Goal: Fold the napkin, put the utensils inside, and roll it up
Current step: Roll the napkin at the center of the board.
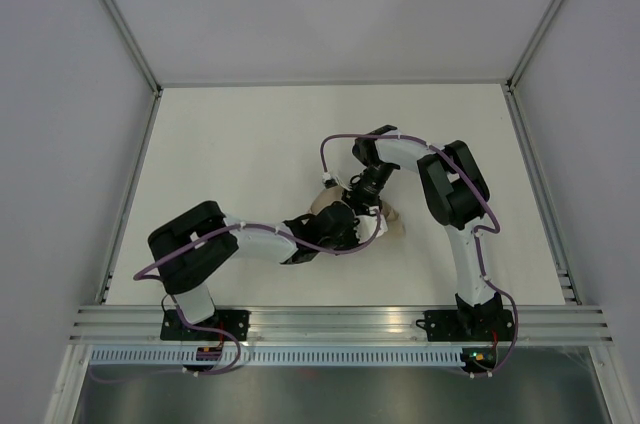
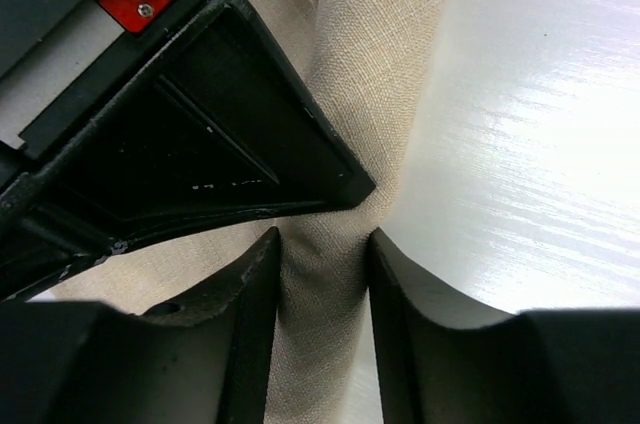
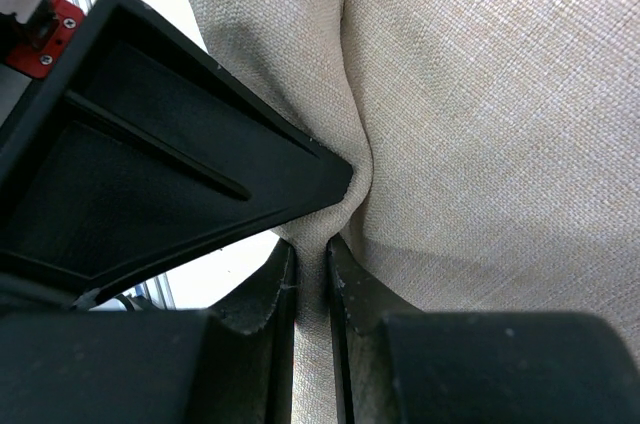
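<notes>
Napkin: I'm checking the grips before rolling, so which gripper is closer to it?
Right, barely. The right gripper pinches a fold of the napkin tight in its jaws; the left gripper has its jaws around a thicker fold, wider apart.

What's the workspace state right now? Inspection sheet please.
Surface: white table, no marks seen.
Job's things: napkin bunched mid-table under both grippers; fork not seen.
Clutter: nothing seen.
Grippers: both shut on napkin folds, left gripper around a thicker fold, right gripper pinched tight; fingertips nearly touching each other.
Cables: purple cables looped along both arms.
Surroundings: grey walls; aluminium rail at the near edge.
</notes>
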`<state>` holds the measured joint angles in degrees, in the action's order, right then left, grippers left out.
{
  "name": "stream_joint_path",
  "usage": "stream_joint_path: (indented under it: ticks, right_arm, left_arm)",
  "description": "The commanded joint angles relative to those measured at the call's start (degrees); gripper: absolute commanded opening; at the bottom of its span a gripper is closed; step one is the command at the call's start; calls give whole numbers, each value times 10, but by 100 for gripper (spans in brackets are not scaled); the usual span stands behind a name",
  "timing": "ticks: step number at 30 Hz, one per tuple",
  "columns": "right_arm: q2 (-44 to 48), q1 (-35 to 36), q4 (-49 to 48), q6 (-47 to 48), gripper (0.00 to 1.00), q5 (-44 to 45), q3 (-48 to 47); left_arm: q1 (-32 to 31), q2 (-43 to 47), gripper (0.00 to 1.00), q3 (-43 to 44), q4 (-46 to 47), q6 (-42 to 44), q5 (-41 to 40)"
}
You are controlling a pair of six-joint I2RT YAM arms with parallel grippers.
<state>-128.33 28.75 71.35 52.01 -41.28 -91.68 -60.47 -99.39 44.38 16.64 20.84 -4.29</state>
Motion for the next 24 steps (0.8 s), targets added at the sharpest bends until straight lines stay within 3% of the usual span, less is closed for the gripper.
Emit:
stream_joint_path:
  ticks: [1,5,8,14,20,24]
  right_arm:
    - [-49,2,-113,23,9,95,11]
    - [-47,3,-114,22,11,95,12]
    - [-45,1,-116,20,17,93,14]
    - [-34,-2,-121,6,29,88,13]
    - [-8,-5,-119,-5,51,67,12]
    - [19,-11,-124,-17,58,57,9]
  left_arm:
    - [17,-22,42,12,-12,-19,31]
    - [20,-38,37,13,-17,-27,39]
    - [25,-43,24,14,-20,-36,60]
    - [32,-54,10,29,-44,-51,83]
    - [47,-65,4,37,-62,-62,127]
    - [59,-63,3,38,-66,-70,161]
